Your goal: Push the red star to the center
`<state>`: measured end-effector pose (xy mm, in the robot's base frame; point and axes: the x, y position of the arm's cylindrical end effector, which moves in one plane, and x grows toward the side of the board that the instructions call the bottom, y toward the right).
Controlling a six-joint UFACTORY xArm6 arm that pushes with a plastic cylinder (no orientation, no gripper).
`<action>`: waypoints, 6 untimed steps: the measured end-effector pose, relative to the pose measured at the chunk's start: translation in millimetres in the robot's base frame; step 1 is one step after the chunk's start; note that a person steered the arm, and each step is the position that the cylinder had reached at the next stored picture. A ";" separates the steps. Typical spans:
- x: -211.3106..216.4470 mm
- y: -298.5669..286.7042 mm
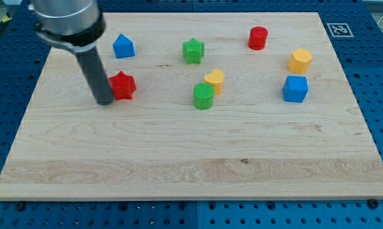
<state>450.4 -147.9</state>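
Observation:
The red star (123,85) lies on the wooden board (191,159), left of the middle. My tip (105,101) stands at the star's left side, touching it or nearly so. The dark rod rises from there to the view's top left. A green cylinder (203,96) and a yellow heart (214,79) sit close together near the board's middle, to the right of the star.
A blue house-shaped block (123,46) lies above the star. A green star (193,51) is at top middle, a red cylinder (258,37) at top right. A yellow hexagon (299,60) and a blue cube (295,88) are at the right.

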 end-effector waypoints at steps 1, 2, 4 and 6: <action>-1.8 31.0; -1.8 15.2; -33.4 -43.6; -38.9 47.5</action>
